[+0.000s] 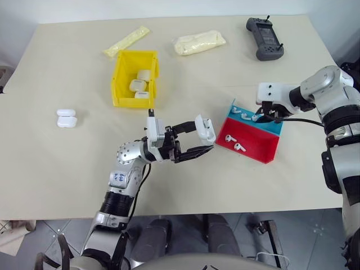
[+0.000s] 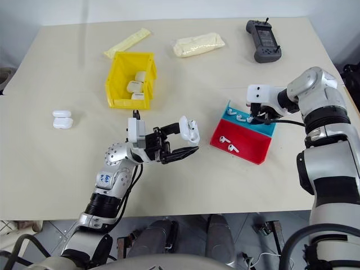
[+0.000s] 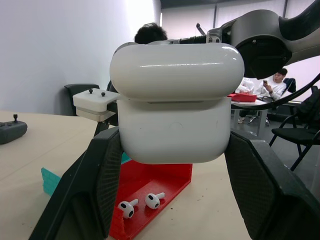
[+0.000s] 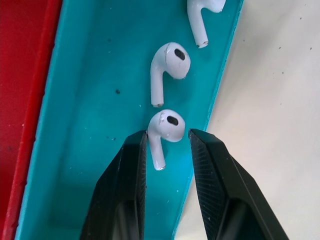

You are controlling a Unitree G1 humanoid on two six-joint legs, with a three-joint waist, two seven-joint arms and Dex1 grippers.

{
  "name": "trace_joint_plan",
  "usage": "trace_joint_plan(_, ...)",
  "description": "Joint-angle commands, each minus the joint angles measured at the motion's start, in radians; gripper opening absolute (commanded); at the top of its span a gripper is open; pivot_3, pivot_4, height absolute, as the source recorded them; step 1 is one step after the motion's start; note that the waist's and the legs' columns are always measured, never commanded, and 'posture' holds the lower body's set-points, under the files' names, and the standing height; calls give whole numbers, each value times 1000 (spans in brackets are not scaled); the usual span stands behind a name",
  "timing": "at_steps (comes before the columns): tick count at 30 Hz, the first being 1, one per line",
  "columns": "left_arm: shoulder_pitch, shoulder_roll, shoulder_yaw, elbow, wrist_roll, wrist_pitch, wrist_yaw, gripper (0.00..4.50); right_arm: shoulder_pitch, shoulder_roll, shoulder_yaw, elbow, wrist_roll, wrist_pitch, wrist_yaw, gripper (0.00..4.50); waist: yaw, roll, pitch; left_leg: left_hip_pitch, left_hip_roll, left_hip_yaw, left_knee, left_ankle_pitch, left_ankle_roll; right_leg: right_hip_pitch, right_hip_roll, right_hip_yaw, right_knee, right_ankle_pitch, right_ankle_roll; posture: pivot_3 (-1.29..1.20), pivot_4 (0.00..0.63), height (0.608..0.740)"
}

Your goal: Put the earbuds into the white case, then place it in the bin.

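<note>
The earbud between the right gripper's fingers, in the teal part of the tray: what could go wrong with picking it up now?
1. The right gripper brackets the stem and only the lower part of the head of the earbud, so it may slip or pop out as the fingers squeeze.
2. A second earbud lies just beyond it and could be knocked.
3. The tray wall runs right beside one finger, which may catch on it.

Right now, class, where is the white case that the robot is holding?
The white case sits clamped in the left gripper, lifted above the table just left of the red and teal tray.
</note>
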Motion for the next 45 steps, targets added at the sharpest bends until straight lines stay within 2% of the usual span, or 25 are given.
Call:
trace_joint_plan(1,12,6,-1,-44,-10,2,9,2737,-15,9,-1,19,-13,-16,-6,1354,0,0,0,0,0,0,0,0,0,0,0,0,0,0,0,0,150,740)
trace_joint_plan(5,11,9,1,-47,-8,3,16,2737,-14,19,-1,27,-16,-22,-7,1354,0,0,0,1,0,0,0,0,0,0,0,0,0,0,0,0,150,740)
trace_joint_plan(9,10,13,2,-51,-9,3,22,2737,-10,23,-4,29,-17,-24,-5,543,0,0,0,1,0,0,0,0,0,1,0,0,0,0,0,0,150,740)
trace_joint_plan(16,11,20,3,-56,-11,5,27,2737,-17,18,-20,22,-6,-25,-15,507,0,0,0,1,0,0,0,0,0,1,0,0,0,0,0,0,150,740)
trace_joint_plan(20,9,21,1,-56,-11,7,28,2737,-37,-28,-78,-18,48,-12,4,507,0,0,0,1,0,0,0,0,0,1,0,0,0,0,0,0,150,740)
trace_joint_plan(24,5,25,1,-54,-15,12,21,2737,-21,-100,-165,-108,138,19,85,507,4,1,0,0,0,0,0,0,0,-1,0,0,0,0,0,0,150,740)
trace_joint_plan(26,0,27,1,-48,-17,14,17,2737,19,-133,-223,-190,218,69,160,507,5,1,0,-1,0,0,0,0,0,-1,0,0,0,0,0,0,150,740)
trace_joint_plan(28,-9,27,2,-36,-17,13,14,2737,90,-153,-303,-327,334,202,222,507,5,1,0,0,0,0,0,0,0,0,0,0,0,0,0,0,150,740)
trace_joint_plan(31,-22,25,4,-21,-16,14,11,2737,248,-162,-407,-589,491,429,221,507,7,1,0,0,0,-1,1,0,0,1,0,-1,0,0,0,0,150,740)
trace_joint_plan(35,-41,20,2,-2,-15,15,3,2737,509,-123,-528,-971,680,683,102,507,12,1,0,0,0,-1,1,0,0,0,0,0,1,0,0,0,150,740)
trace_joint_plan(39,-55,18,-1,9,-14,22,-5,2737,705,-19,-635,-1270,876,888,-48,507,16,1,0,0,0,0,1,0,0,0,0,0,1,0,0,0,150,740)
trace_joint_plan(45,-68,30,1,17,-16,49,-11,2737,826,168,-760,-1505,1182,1091,-296,507,29,1,0,0,0,-1,2,0,0,1,-1,0,0,0,0,0,150,740)
